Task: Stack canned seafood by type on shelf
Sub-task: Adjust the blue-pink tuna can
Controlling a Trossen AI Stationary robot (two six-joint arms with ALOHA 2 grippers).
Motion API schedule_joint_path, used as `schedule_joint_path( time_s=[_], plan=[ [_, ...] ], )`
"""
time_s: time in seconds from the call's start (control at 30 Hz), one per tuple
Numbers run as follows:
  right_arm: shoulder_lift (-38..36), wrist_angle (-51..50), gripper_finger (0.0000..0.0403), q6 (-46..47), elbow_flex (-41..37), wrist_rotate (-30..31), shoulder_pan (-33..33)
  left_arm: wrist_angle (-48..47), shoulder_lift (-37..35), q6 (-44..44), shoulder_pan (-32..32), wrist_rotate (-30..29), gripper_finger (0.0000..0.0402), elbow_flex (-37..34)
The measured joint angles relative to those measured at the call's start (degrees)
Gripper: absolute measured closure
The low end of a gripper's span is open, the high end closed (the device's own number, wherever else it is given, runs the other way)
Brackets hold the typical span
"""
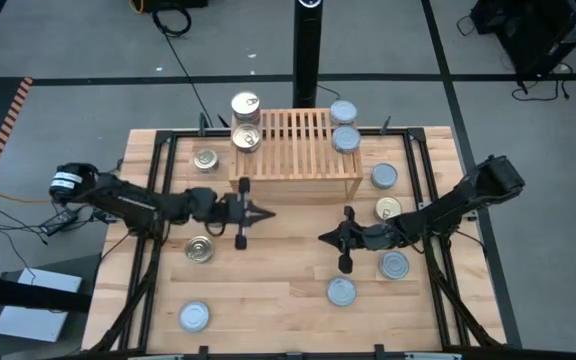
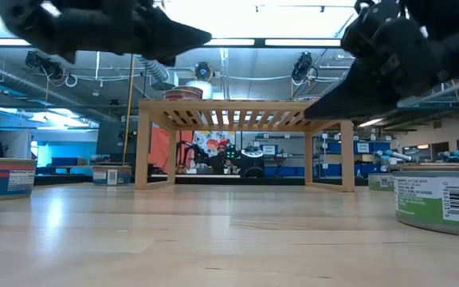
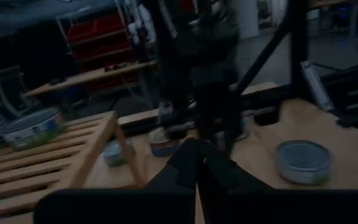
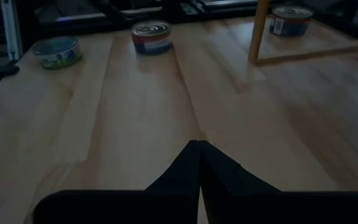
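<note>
The light-wood shelf (image 1: 296,155) stands at the table's far middle. On its slatted top, two gold-lidded tins (image 1: 246,120) sit one behind the other at the left end and two blue-silver tins (image 1: 345,125) lie at the right end. Loose on the table are gold tins (image 1: 206,159) (image 1: 199,249) (image 1: 389,209) and silver tins (image 1: 195,316) (image 1: 341,291) (image 1: 394,265) (image 1: 384,177). My left gripper (image 1: 266,213) is shut and empty, in front of the shelf's left leg and pointing right. My right gripper (image 1: 321,237) is also shut and empty, near the table's middle and pointing left. In the low view both grippers (image 2: 205,35) (image 2: 307,116) hang above the tabletop.
A black post (image 1: 307,50) rises behind the shelf. Black frame rails (image 1: 158,200) (image 1: 423,190) run along the table's left and right sides. Silver tins lie between the two grippers and the near edge. The space under the shelf (image 2: 245,151) is open.
</note>
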Motion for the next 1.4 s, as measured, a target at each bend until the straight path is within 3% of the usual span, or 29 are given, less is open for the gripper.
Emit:
schedule_joint_path(
  time_s=[0.13,0.4,0.97,1.4],
  plan=[
    [2.29,1.79,0.0379,0.89,0.03,-0.8,0.0,3.45,0.0,-0.19,-3.91,-4.09,0.0394,-3.38],
    [1.67,1.8,0.0343,-1.23,2.3,-0.83,-0.04,3.34,0.04,-1.49,-6.45,-4.8,0.0394,-4.43],
    [1.57,0.01,0.021,-2.03,7.03,0.94,1.26,1.62,0.11,2.72,-5.76,-4.3,0.0394,-4.04],
    [1.55,-3.93,0.0201,-3.9,13.66,3.78,5.14,-1.96,0.13,0.0,-6.12,-1.66,0.0394,-4.04]
  ],
)
